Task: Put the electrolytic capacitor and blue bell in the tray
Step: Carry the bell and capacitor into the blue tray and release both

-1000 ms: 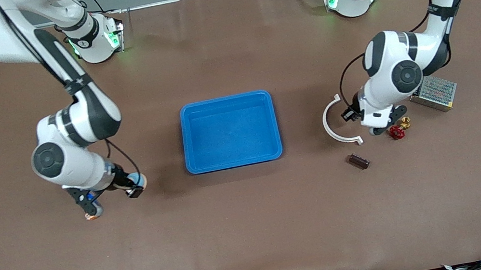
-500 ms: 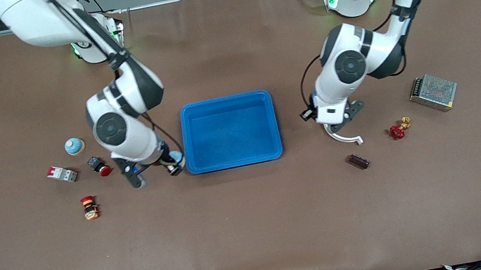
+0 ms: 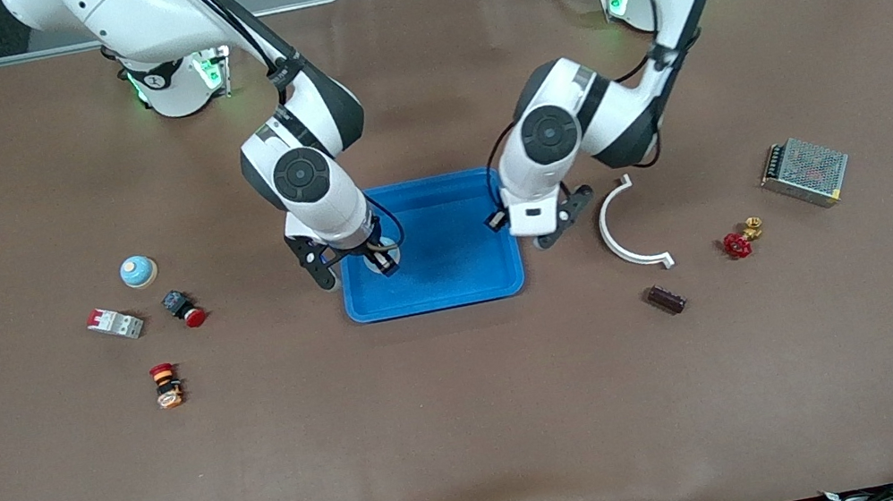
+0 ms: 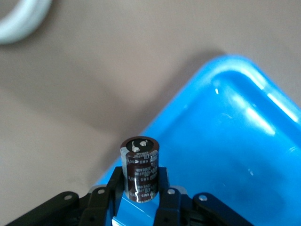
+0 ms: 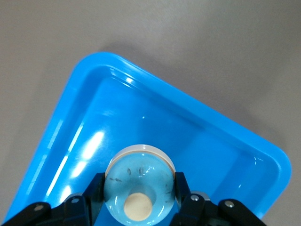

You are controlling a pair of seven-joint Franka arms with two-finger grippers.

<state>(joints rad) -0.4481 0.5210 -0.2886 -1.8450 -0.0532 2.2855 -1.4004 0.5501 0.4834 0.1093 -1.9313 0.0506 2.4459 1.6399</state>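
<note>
1. The brown bench [image 3: 476, 427] filled the front view, and its edges were cut off at the sides.
2. The blue tray [image 3: 453, 290] sat in the middle of the bench. Both arms covered parts of its rim.
3. The right hand [image 3: 363, 266] hung over the tray's corner toward the right arm's end. Its fingers were clamped on the blue bell [image 5: 138, 188]. In the front view the bell was almost hidden by the hand. In the right wrist view the bell's lower part was cut off.
4. The left hand [image 3: 544, 227] hung over the tray's rim toward the left arm's end. Its fingers were clamped on the electrolytic capacitor [image 4: 140, 168], a dark can standing upright. The front view did not show it at all.
5. A grey mesh box [image 3: 805, 172] lay near the left arm's end.
6. A white curved piece [image 3: 623, 241] lay beside the tray.
7. A second blue bell [image 3: 138, 270] sat toward the right arm's end.
8. A small dark brown block [image 3: 666, 299] lay nearer the front camera than the curved piece.
9. A red valve [image 3: 738, 241], a red and white switch [image 3: 114, 323] and two red buttons [image 3: 184, 309] [image 3: 165, 385] were too small to make out well.
</note>
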